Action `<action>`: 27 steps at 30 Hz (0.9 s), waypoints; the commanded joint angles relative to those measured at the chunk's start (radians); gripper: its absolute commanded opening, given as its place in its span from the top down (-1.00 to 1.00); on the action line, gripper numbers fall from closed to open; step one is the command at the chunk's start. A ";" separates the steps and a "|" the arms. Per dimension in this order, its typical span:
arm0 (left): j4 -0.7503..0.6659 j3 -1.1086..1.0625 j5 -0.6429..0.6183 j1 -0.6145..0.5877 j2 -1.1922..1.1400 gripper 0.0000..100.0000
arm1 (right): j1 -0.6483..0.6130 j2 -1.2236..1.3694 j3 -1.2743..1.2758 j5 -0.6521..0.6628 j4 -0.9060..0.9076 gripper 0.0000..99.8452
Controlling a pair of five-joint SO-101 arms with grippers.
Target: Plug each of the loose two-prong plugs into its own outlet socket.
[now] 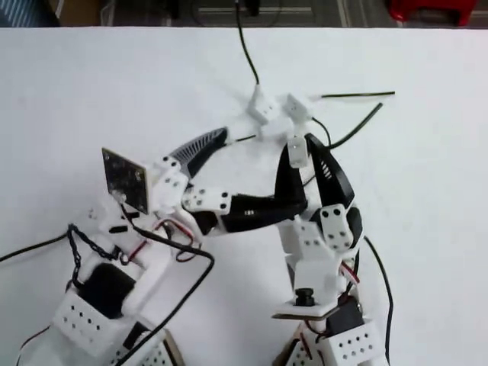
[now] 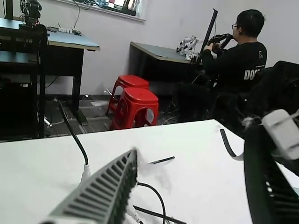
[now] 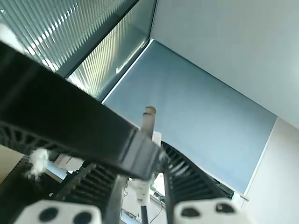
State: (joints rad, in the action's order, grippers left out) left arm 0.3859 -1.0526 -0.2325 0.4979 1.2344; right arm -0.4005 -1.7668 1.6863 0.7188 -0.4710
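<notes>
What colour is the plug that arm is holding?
White; the plug shows best in the high view.

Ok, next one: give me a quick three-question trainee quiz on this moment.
1. True or false: the right gripper holds a white plug.
2. The left gripper is: A) open, B) shut on a cable, C) shut on a socket.
3. Fill in: the stools beyond the table are ___ in colour.
Key: 1 true; 2 A; 3 red.
</notes>
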 commanded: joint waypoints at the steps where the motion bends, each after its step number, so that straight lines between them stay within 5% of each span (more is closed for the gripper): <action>1: -0.075 0.003 -0.006 -0.007 -0.018 -0.03 | 0.005 -0.021 0.005 0.002 0.005 0.96; 9: -0.295 0.006 -0.006 -0.045 -0.189 0.46 | 0.012 -0.021 0.005 0.006 0.005 0.96; 27: -0.195 0.064 -0.008 -0.048 -0.048 0.46 | 0.021 -0.019 0.005 0.008 0.041 0.96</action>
State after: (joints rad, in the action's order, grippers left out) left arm 0.1542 -1.0249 -0.2325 0.4657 1.1009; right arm -0.3928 -1.7729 1.6863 0.7219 -0.4634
